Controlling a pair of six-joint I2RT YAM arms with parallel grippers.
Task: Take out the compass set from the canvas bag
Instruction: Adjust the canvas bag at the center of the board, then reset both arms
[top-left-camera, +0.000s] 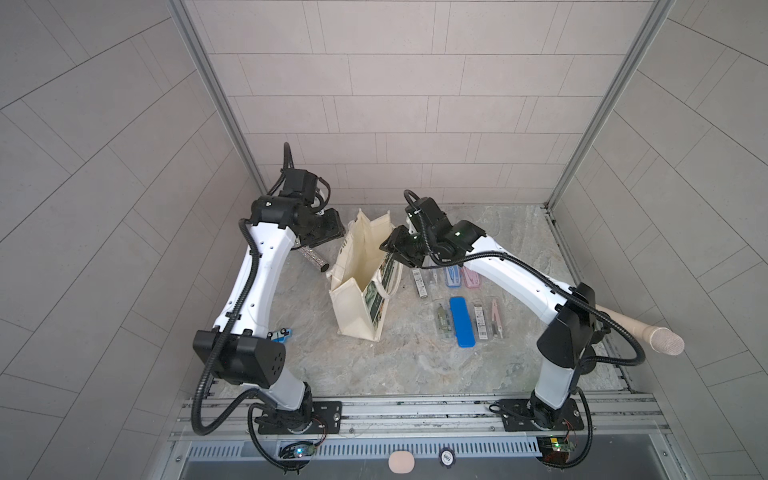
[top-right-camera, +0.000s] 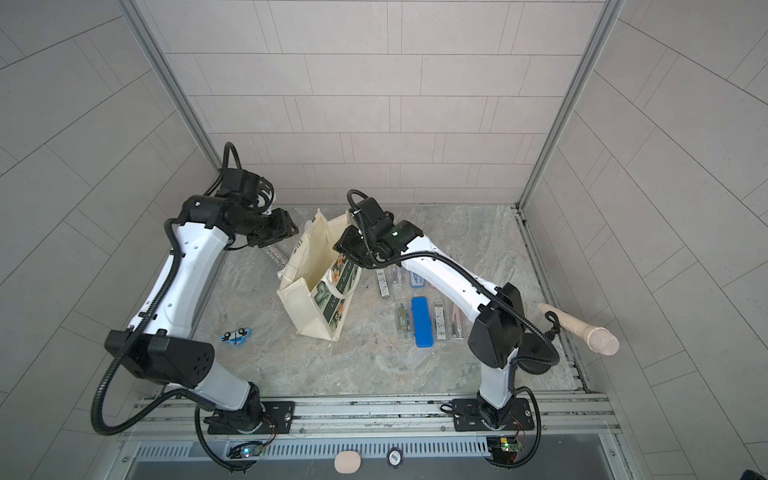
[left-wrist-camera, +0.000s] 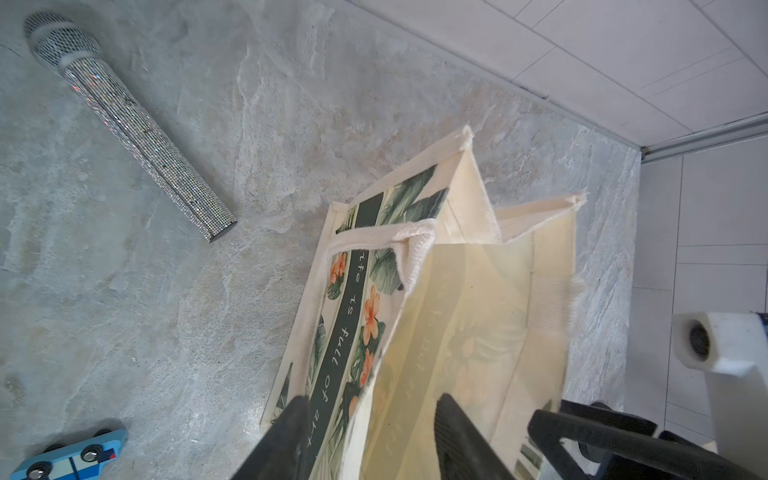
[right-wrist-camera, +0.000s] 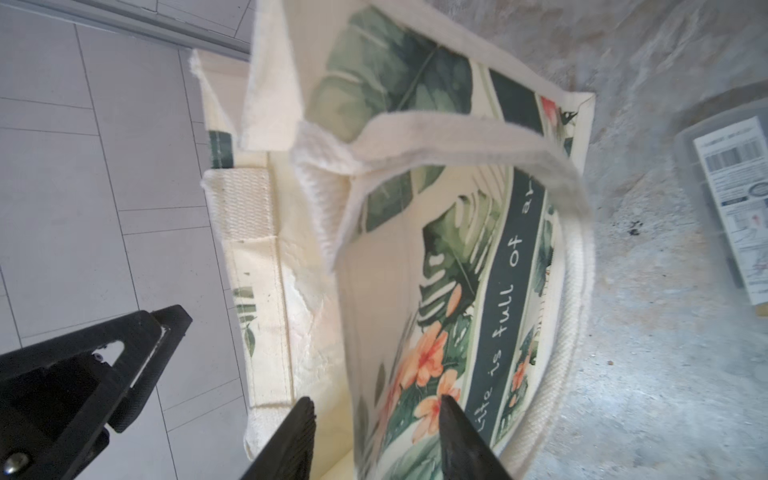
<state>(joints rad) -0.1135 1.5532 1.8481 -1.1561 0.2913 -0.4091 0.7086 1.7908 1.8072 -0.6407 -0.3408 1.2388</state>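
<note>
— While it stands upright just left of centre in both top views, which way does the bag (top-left-camera: 357, 311) run?
— Mouth up and gaping. Its long axis runs from lower centre of the frame up toward the back wall, leaning slightly right. One print face looks right, with a handle (right-wrist-camera: 457, 129) drooping over it.
— And the arms?
— At the far left rim the left gripper (left-wrist-camera: 374, 400) has its fingers spread, with the bag's wall between them, unclamped. At the far right rim the right gripper (right-wrist-camera: 376, 400) is also spread astride the wall, pinching nothing.
— Around it?
— To its right, cases (top-left-camera: 444, 320) lie in two rows on the table (top-left-camera: 415, 365), a blue case (top-left-camera: 462, 321) among them. A silver mic (left-wrist-camera: 124, 120) lies to its left and a toy car (top-right-camera: 235, 336) lower left.
</note>
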